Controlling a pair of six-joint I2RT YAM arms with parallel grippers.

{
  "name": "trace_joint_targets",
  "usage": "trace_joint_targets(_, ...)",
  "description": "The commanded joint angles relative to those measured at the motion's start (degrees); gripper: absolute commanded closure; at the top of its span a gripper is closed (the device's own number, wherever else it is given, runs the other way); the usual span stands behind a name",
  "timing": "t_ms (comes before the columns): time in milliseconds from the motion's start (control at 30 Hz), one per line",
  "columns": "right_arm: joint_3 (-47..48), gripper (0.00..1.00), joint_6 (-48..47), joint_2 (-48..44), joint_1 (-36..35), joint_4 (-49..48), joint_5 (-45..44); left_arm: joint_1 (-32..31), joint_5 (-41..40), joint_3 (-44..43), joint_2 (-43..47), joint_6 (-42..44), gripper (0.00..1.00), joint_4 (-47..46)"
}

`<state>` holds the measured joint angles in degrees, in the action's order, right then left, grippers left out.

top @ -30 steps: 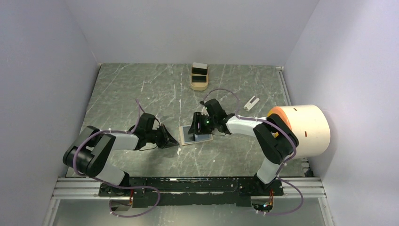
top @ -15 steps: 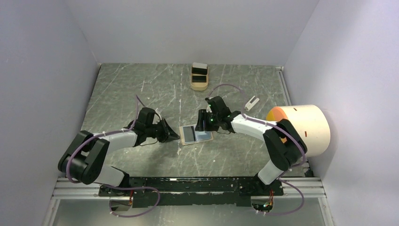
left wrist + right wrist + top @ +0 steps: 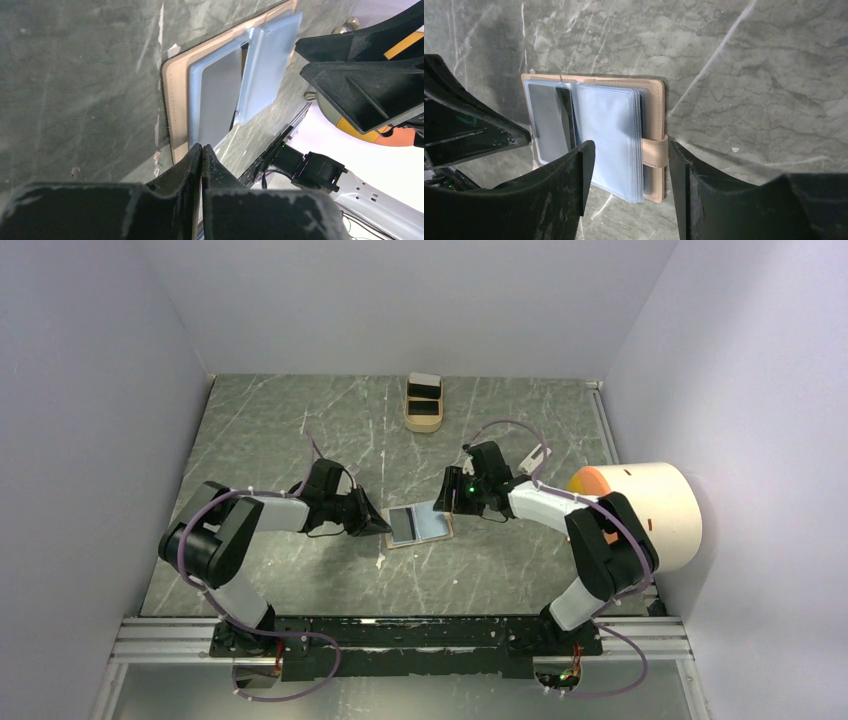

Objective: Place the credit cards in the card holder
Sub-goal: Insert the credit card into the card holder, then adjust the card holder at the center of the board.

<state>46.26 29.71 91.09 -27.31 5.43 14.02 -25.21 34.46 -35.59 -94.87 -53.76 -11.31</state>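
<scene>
1. The card holder (image 3: pixel 420 527) lies open and flat in the middle of the surface (image 3: pixel 280 430), tan cover down, bluish clear sleeves facing up.
2. The left end effector (image 3: pixel 378 524) is clenched tight, fingers pressed together with nothing between them. Its tip sits right at the card holder's left edge. From the wrist view I cannot tell whether it actually touches the tan border.
3. One dark credit card (image 3: pixel 545 117) sits in the sleeve on the page nearer the left arm. The stack of clear sleeves on the other page looks bare.
4. The right end effector (image 3: pixel 629 150) is released, jaws well apart and gripping nothing. It hangs over the card holder's right side, and in its wrist view the closing tab (image 3: pixel 655 152) shows between the two fingers.
5. The two end effectors face each other across the card holder, one at each side.
6. At the far edge of the surface, well away from both arms, an oblong tan tray (image 3: pixel 424 420) holds more cards (image 3: pixel 425 392), pale and black ones together.
</scene>
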Motion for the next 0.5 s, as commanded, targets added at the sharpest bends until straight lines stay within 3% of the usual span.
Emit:
trace_joint_targets(0, -0.61, 0.42, -0.49, 1.49, 1.14, -4.05, 3.37, -0.19, 3.16, -0.81, -1.57, 1.18, 0.91, -2.56)
trace_joint_targets(333, -2.58, 0.46, 0.1, 2.47, 1.47, -5.58, 5.62, -0.19, 2.15, -0.88, -2.91, 2.46, 0.91, -1.3)
trace_joint_targets(467, -1.66, 0.55, -3.56, 0.78, 1.56, -2.44, 1.86, -0.19, 1.67, -0.71, -3.42, 2.91, 0.91, -0.94)
